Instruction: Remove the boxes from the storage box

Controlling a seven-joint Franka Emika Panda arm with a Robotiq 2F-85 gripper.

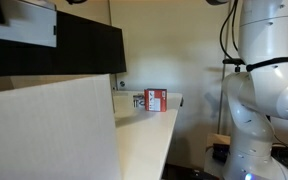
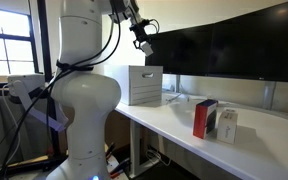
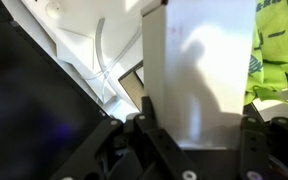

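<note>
The gripper [image 3: 196,122] is clamped on a pale carton [image 3: 199,60]. The carton is a smooth, flat-faced slab with straight edges that fills the gap between the dark fingers [image 3: 144,128]. In an exterior view the gripper [image 2: 142,42] hangs high above the storage box [image 2: 144,85], with open air between them. The storage box is a big, square-cornered container with plain off-white walls, and it stands at the end of the smooth white table [image 2: 174,128]. Its flat wall [image 1: 44,130] fills the foreground in an exterior view. Well apart from it, an upright red carton [image 2: 201,118] stands just beside a white carton [image 2: 226,125] on the bare tabletop. Glossy black monitors [image 2: 234,50] line the back.
</note>
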